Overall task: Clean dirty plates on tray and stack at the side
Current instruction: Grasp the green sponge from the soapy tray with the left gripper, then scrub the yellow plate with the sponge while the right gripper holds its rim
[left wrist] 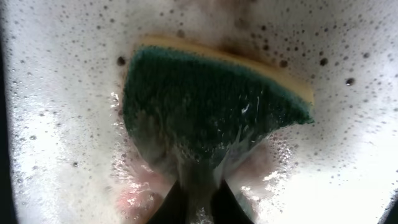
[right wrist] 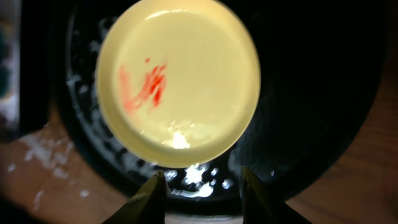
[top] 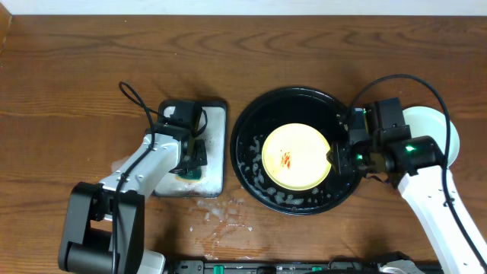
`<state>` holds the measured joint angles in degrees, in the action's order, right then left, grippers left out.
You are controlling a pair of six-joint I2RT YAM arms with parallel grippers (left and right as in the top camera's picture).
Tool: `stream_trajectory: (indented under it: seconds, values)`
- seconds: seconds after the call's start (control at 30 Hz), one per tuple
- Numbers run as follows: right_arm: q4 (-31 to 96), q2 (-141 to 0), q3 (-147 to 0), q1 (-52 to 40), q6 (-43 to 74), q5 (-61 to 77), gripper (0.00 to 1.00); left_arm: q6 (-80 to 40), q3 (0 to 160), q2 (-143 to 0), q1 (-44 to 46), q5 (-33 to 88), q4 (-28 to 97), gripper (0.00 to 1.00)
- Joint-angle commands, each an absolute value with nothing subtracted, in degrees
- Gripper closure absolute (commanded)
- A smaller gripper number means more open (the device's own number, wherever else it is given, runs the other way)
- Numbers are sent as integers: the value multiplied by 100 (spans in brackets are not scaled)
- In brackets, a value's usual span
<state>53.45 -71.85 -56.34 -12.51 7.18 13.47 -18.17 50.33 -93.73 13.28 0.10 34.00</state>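
While its two fingers stand apart with nothing between them, the right gripper (right wrist: 202, 177) hangs well above the right side of the black tray (right wrist: 323, 93). The edge of the yellow plate (right wrist: 186, 68) lies just ahead of the gap, though the fingers are too high to touch it. The plate sits flat near the tray's middle, a red-orange sauce smear (right wrist: 149, 87) left of its centre and white suds (top: 255, 179) on the tray floor around it. Across the table (top: 76, 46), the left gripper (left wrist: 199, 199) is clamped on the lower edge of a green sponge (left wrist: 205, 106), which bunches between its fingers above the foamy grey tray (top: 217, 144). Beyond the right arm, a pale mint-green plate (top: 445, 125) rests on the wood just outside the black tray.
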Motion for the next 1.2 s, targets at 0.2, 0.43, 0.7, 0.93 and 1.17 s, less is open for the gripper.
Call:
stream_trajectory:
  seconds: [0.2,0.43,0.7,0.93,1.17]
  values:
    - [4069,-7863,-4901,-1236,880,1055,62,-1841,6023,-9327,1330,89,4720,93]
    - [3503,-8724,-4897,-1085,884,996,63,-1841,6923,-8921,1730,272,5481,93]
    - [3317,-9671,-4897,-1076,937,694,83,-2246,7074,-8683,2587,1184,4882,93]
    - [3214,-9806,-4895,-1092,1092,711,99,-3124,7061,-8984,3474,1205,3865,92]
    - [3304,-9806,-4895,-1098,1284,711,99,-3972,7061,-9926,4272,1219,2646,92]
